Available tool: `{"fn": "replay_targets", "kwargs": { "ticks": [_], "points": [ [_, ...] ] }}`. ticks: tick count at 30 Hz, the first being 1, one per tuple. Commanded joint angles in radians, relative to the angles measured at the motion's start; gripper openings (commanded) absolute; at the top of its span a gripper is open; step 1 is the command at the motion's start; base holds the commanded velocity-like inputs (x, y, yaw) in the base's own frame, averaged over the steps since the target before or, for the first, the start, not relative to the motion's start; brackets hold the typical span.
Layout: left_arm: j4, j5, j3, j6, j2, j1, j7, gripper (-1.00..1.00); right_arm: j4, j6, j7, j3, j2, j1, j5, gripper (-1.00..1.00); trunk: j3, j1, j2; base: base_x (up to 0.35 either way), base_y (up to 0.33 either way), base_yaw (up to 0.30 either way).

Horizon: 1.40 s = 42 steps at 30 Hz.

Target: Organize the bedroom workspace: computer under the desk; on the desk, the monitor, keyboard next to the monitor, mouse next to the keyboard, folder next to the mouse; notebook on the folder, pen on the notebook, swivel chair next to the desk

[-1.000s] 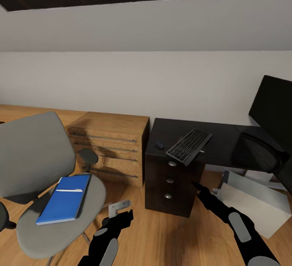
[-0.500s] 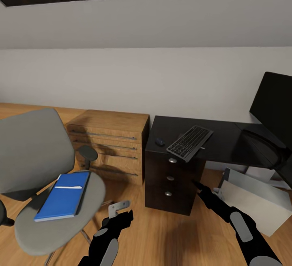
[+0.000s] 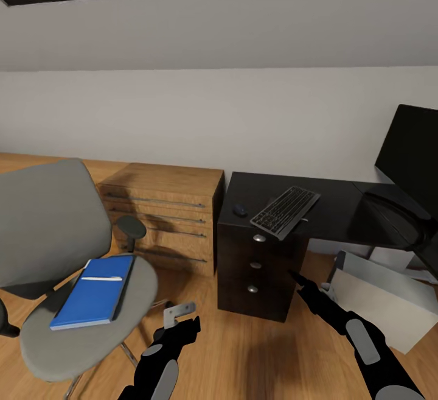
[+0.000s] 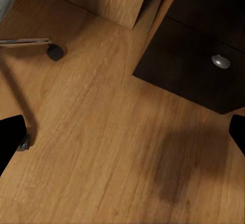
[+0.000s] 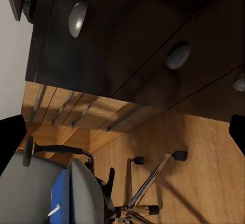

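Left gripper (image 3: 181,321) low at the near centre-left over bare wood floor (image 3: 243,357), fingers spread wide at the two edges of the left wrist view, nothing between them; right gripper (image 3: 296,279) near the centre-right, pointing toward the desk's drawer front, fingers likewise apart at the edges of the right wrist view, empty

Just left of the left gripper, swivel chair (image 3: 55,248) with grey seat and tall back, chrome leg and castor (image 4: 55,51) on the floor. Flat on its seat, blue folder (image 3: 94,291), with white pen (image 3: 101,278) lying across its far part; notebook not made out

Beyond the right gripper, desk (image 3: 328,205) with black top, drawer stack with round silver knobs (image 3: 259,238) at its left end. On the top near that end, small dark mouse (image 3: 240,210); just right of it, keyboard (image 3: 286,210) set at an angle, its near corner overhanging the front edge. Far right on the desk, black monitor (image 3: 410,156) on ring stand, cut by the frame edge

Under the desk to the right, light grey computer (image 3: 380,302) tilted on the floor

Left of the desk, touching or just beside it, light-wood dresser (image 3: 164,220) with long bar handles, against the white wall (image 3: 219,114)
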Motion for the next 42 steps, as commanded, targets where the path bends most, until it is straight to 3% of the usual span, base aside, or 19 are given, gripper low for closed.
{"fn": "replay_targets", "kwargs": {
  "ticks": [1, 10, 22, 33, 42],
  "points": [
    [-0.001, 0.006, -0.005, 0.002, 0.0, -0.001, 0.01, 1.0, 0.0, 0.008, 0.001, -0.003, 0.0, -0.001, -0.006, 1.0, -0.004, 0.004, -0.008, 0.0, 0.0, 0.0],
    [-0.001, -0.003, -0.01, 0.002, 0.001, -0.001, 0.009, 1.0, -0.002, 0.01, 0.005, -0.003, 0.0, 0.0, -0.006, 1.0, -0.01, 0.012, -0.022, 0.0, 0.0, 0.0],
    [0.012, -0.003, -0.012, -0.002, 0.002, -0.001, 0.006, 1.0, -0.009, 0.011, 0.058, -0.003, -0.001, 0.001, -0.003, 1.0, -0.01, 0.012, -0.022, 0.011, 0.0, 0.0],
    [0.015, -0.003, -0.017, 0.0, 0.002, -0.001, 0.006, 1.0, -0.008, 0.014, 0.255, -0.001, -0.048, 0.004, -0.008, 1.0, -0.01, 0.012, -0.022, 0.124, 0.0, 0.0],
    [0.016, -0.003, -0.017, 0.001, 0.002, -0.001, 0.006, 1.0, -0.008, 0.014, 0.288, -0.002, -0.054, 0.004, -0.01, 1.0, -0.01, 0.012, -0.022, 0.013, 0.0, 0.0]
  ]
}}
